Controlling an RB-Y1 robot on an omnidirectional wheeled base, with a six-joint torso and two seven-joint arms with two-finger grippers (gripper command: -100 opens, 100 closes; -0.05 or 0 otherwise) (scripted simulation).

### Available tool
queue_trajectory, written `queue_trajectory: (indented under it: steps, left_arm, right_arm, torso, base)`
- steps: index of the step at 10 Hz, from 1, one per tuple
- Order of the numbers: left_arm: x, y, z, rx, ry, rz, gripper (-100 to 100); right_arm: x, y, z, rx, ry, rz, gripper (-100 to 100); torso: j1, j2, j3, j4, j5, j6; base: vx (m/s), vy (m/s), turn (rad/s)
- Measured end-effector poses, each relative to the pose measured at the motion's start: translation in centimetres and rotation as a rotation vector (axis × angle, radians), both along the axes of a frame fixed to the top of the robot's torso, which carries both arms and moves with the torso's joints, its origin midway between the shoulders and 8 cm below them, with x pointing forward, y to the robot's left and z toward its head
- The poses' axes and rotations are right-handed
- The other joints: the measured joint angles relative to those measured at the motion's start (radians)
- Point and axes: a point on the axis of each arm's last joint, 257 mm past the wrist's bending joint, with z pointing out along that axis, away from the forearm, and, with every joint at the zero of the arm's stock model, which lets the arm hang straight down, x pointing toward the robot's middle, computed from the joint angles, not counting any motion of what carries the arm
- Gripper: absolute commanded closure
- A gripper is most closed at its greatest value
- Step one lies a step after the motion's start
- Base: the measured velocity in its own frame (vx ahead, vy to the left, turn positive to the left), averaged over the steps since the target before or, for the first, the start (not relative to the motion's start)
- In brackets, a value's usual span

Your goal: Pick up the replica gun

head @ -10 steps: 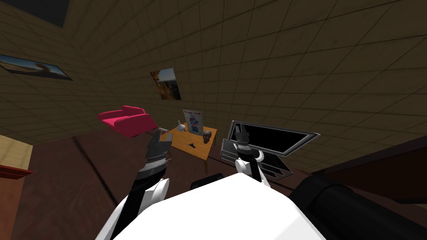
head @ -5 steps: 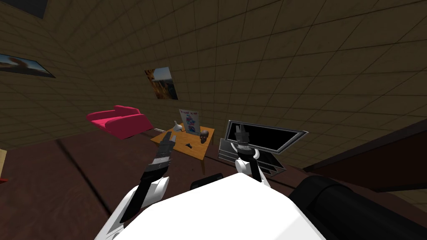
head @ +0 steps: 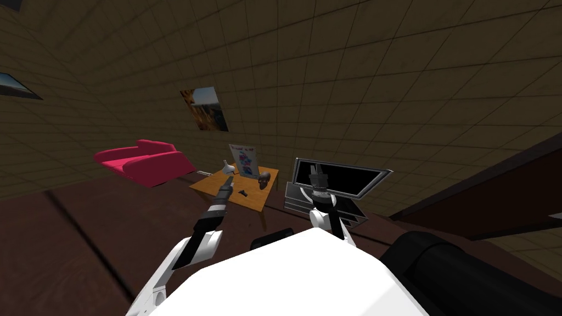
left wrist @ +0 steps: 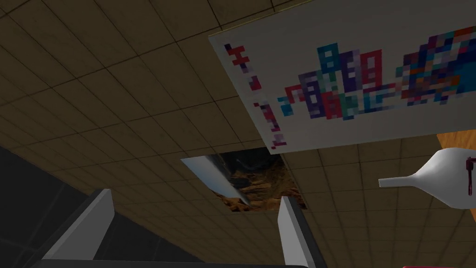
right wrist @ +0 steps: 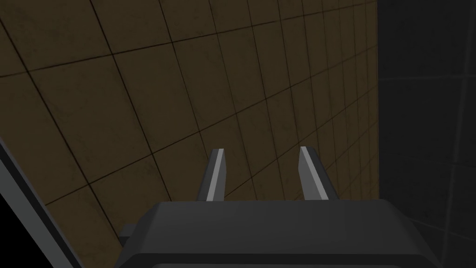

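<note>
Arms come nearest. The right gripper (head: pixel 317 180) is raised on the right, in front of a black screen (head: pixel 351 181), its two blades parted with nothing between them. The left gripper (head: pixel 229 182) reaches forward but is still short of the orange table (head: pixel 253 200). In the left wrist view its fingers (left wrist: pixel 100 218) stand wide apart and empty.

The replica gun (head: pixel 242 192), a small dark shape, lies flat on the table beyond and right of that gripper and apart from it. Farther right sits a dark skull (head: pixel 264 179). At the far left stands a white flask (head: pixel 227 166), with a printed card (head: pixel 245 161) upright along the far edge. A wall picture (head: pixel 204 108) hangs beyond.

The reach looks about half made. The main risk is aim: the wrist camera looks past the tabletop at the card, the flask and the wall, so the hand seems to point over the gun rather than down at it. Going on along this line could tip the flask or the card. Coming down off-centre could make a blade shove the small, flat gun across the table instead of closing on it.
</note>
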Motion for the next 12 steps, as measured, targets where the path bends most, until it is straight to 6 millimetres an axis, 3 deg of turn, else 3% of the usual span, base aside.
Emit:
queue_trajectory:
  steps: [1,5,8,12]
  left_arm:
    - [0.6,1.0,-1.9,0.033,0.045,0.015,-100]
    - [2.5,2.6,-6.2,0.107,0.174,0.061,-100]
    - [3.7,5.5,-10.6,0.176,0.294,0.109,-100]
    - [4.5,8.0,-14.4,0.241,0.424,0.16,-100]
  right_arm:
    - [0.0,0.0,0.0,0.0,0.0,0.0,0]
    - [0.0,0.0,0.0,0.0,0.0,0.0,0]
    - [0.0,0.0,0.0,0.0,0.0,0.0,0]
    - [0.0,0.0,0.0,0.0,0.0,0.0,0]
  torso:
    - [-0.001,0.0,0.0,0.0,0.0,0.0]
    - [0.0,-0.001,-0.001,0.0,0.0,0.0]
    - [0.0,-0.002,-0.001,0.0,0.0,0.0]
    - [0.001,-0.002,-0.001,0.0,0.0,0.0]
  base:
    - [-0.01,-0.059,-0.017]
    - [0.012,-0.062,-0.06]
    - [0.022,-0.063,-0.043]
    - [0.031,-0.056,-0.049]
